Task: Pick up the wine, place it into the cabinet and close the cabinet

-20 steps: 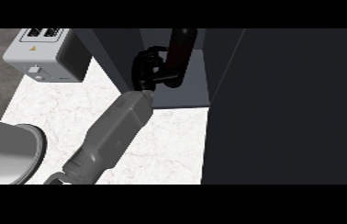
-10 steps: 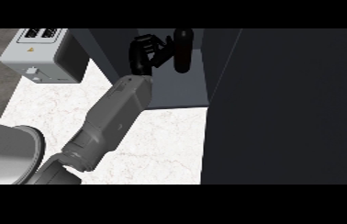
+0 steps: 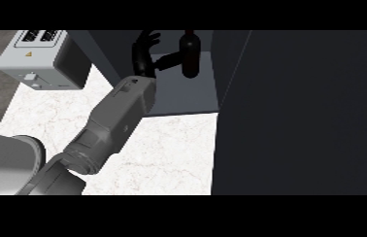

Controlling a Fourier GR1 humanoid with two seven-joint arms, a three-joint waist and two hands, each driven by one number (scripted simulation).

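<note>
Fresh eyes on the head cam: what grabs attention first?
The left hand at top centre, reaching into the open cabinet with its fingers spread and its thumb by the dark wine bottle, which stands upright on the cabinet floor. Next, the big dark cabinet door filling the right side, then the toaster at upper left on the marble counter.

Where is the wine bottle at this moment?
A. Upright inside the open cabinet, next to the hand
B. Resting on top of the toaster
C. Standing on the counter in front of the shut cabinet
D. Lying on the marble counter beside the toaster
A: the wine bottle stands upright on the floor of the open cabinet, with the left hand right beside it, fingers spread.
</note>
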